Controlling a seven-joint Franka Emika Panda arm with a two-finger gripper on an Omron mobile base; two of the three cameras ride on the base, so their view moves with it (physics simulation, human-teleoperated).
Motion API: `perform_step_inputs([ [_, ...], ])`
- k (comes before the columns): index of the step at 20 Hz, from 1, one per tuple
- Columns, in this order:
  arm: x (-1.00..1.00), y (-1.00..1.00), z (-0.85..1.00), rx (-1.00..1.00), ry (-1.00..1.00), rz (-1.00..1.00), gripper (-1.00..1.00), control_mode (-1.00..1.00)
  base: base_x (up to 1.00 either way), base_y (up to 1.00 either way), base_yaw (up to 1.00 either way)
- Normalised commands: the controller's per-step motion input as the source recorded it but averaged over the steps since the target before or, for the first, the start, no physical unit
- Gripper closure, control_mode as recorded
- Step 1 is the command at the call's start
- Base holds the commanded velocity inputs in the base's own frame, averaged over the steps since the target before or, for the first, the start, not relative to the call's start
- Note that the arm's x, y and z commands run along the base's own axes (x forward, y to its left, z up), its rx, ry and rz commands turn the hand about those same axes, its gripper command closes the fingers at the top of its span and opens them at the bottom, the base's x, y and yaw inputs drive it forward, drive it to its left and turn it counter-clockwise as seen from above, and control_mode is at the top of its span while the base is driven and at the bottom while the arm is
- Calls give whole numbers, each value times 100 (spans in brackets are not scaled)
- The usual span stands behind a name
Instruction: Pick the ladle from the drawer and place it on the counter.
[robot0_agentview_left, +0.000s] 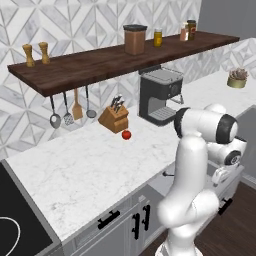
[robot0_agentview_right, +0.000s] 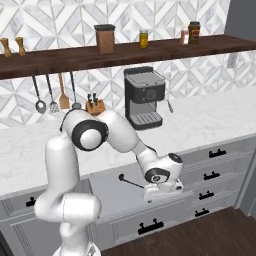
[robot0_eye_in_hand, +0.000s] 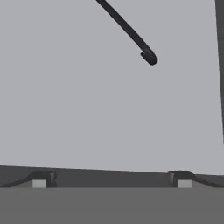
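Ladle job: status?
Done: the drawer is pulled partly open, and the gripper is over its pale inside with fingers spread. In hand: pulling the drawer further open, fingers at its front wall; the ladle lies loose on the drawer floor; the hand view has its handle end ahead of the fingertips, not between them. Left: grasp, lift, set it on the counter.

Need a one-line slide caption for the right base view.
Open hand pulling the drawer further open, the black ladle lying inside, not yet grasped.
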Motion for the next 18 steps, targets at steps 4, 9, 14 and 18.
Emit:
perform_step_inputs([
  [4,-100,-100,15,17,-18,0,-100,-100,0,0,0],
  [9,-64,-29,86,9,-55,16,-100,-100,0,0,0],
  [14,0,57,61,-2,-56,32,-100,-100,0,0,0],
  [18,14,98,5,-14,-41,30,-100,-100,0,0,0],
])
